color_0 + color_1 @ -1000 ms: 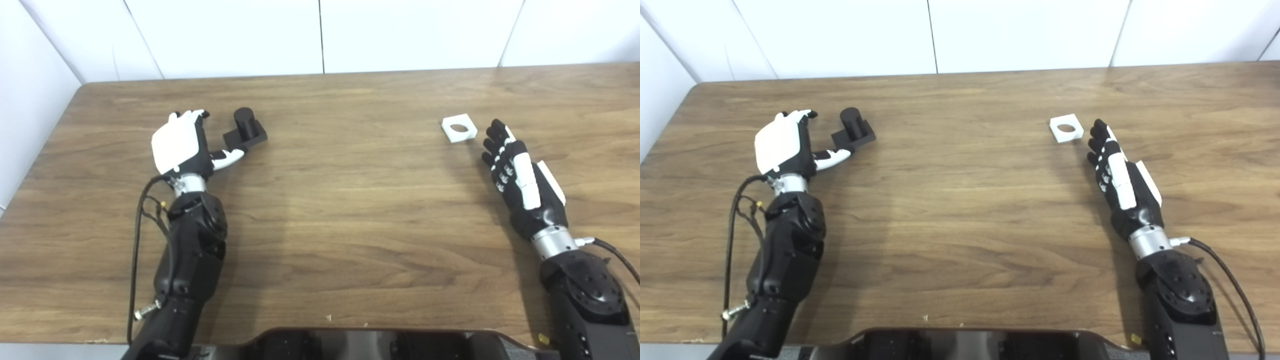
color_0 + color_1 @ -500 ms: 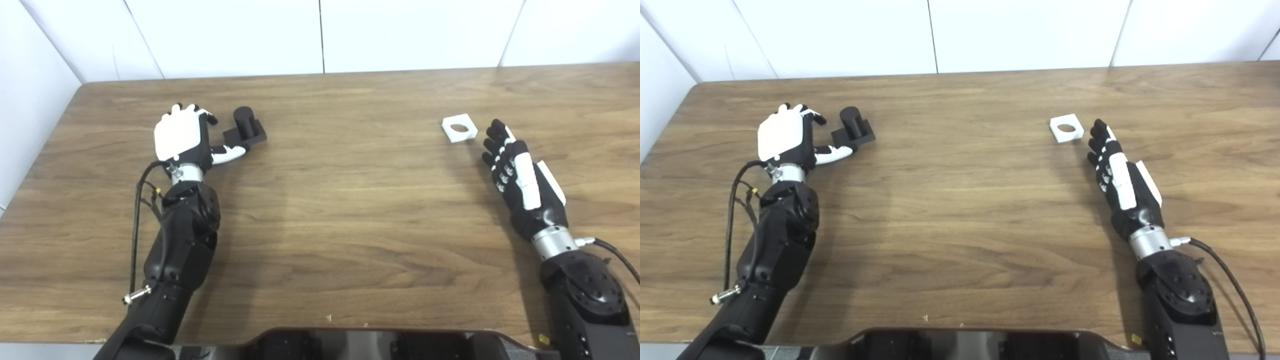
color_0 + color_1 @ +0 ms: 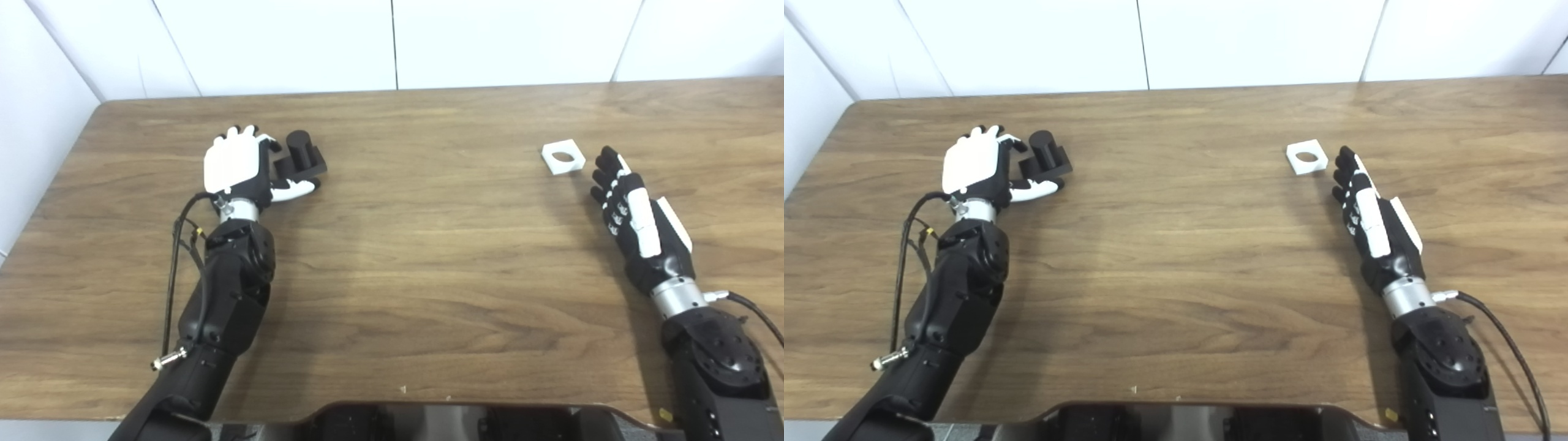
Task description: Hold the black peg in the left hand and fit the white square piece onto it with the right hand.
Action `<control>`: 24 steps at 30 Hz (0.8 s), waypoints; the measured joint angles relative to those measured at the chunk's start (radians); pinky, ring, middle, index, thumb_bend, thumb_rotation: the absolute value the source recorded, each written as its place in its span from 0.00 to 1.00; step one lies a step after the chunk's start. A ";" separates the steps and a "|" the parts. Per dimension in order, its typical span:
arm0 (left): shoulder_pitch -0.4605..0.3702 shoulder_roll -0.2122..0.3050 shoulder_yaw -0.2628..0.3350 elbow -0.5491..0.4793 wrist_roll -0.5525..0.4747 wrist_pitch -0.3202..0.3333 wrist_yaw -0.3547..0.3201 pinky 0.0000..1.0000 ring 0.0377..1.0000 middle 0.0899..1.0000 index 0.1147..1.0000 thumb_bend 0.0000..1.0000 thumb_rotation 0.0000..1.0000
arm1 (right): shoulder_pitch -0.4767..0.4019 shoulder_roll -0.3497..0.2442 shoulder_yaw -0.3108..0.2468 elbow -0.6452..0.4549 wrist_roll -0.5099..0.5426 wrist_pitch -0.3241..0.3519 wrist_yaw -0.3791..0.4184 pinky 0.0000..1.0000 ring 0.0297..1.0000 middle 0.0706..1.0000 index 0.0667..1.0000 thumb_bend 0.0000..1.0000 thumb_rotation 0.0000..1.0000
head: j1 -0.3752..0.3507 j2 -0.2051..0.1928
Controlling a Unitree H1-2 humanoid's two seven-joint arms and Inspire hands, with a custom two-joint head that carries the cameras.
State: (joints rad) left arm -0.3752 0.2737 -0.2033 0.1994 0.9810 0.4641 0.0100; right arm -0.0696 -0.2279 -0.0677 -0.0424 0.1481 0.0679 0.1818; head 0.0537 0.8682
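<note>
Step in hand, as I judge it: the reach for the black peg point(image 3: 301, 157), grasp not yet made. The peg stands upright on its square base on the wooden table point(image 3: 429, 257), far left of centre. Left hand point(image 3: 236, 165) sits right against the base, fingers spread above and behind it, thumb running along the near edge; whether thumb or fingers actually touch the base cannot be told. Nothing is held; the hand is open. White square piece point(image 3: 563, 157) lies flat on the far right, round hole facing up, well apart from the peg. Right hand point(image 3: 634, 217) rests just beside and nearer than the piece, fingers straight and apart, holding nothing, fingertips close to its corner without contact. Next move likely calls for the left fingers to close around the base and lift it level, post up. Right hand then needs to pinch the piece by its edges, leaving the hole clear.
</note>
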 measured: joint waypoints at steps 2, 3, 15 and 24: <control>0.000 0.001 -0.006 -0.001 -0.006 0.000 -0.010 1.00 1.00 0.95 0.68 0.90 0.51 | 0.000 0.000 0.000 0.000 0.001 0.002 0.000 1.00 1.00 1.00 1.00 0.59 0.99 | 0.000 0.002; 0.000 0.001 -0.010 -0.001 -0.008 0.000 -0.013 1.00 1.00 0.95 0.68 0.90 0.51 | 0.000 0.000 0.000 0.000 0.002 0.002 0.002 1.00 1.00 1.00 1.00 0.58 0.99 | 0.000 0.002; -0.018 0.030 -0.044 -0.009 -0.012 -0.004 -0.058 1.00 1.00 0.93 0.64 0.84 0.42 | 0.000 0.000 0.002 0.000 0.004 -0.001 0.005 1.00 1.00 1.00 1.00 0.59 1.00 | -0.005 0.002; -0.030 0.028 -0.046 -0.009 -0.017 -0.009 -0.049 1.00 1.00 0.90 0.54 0.81 0.27 | 0.003 -0.001 0.003 -0.004 0.004 -0.001 0.005 1.00 1.00 1.00 1.00 0.60 1.00 | -0.005 0.000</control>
State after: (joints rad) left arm -0.4055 0.3013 -0.2493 0.1903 0.9643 0.4547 -0.0386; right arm -0.0666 -0.2288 -0.0645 -0.0460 0.1517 0.0669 0.1866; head 0.0491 0.8682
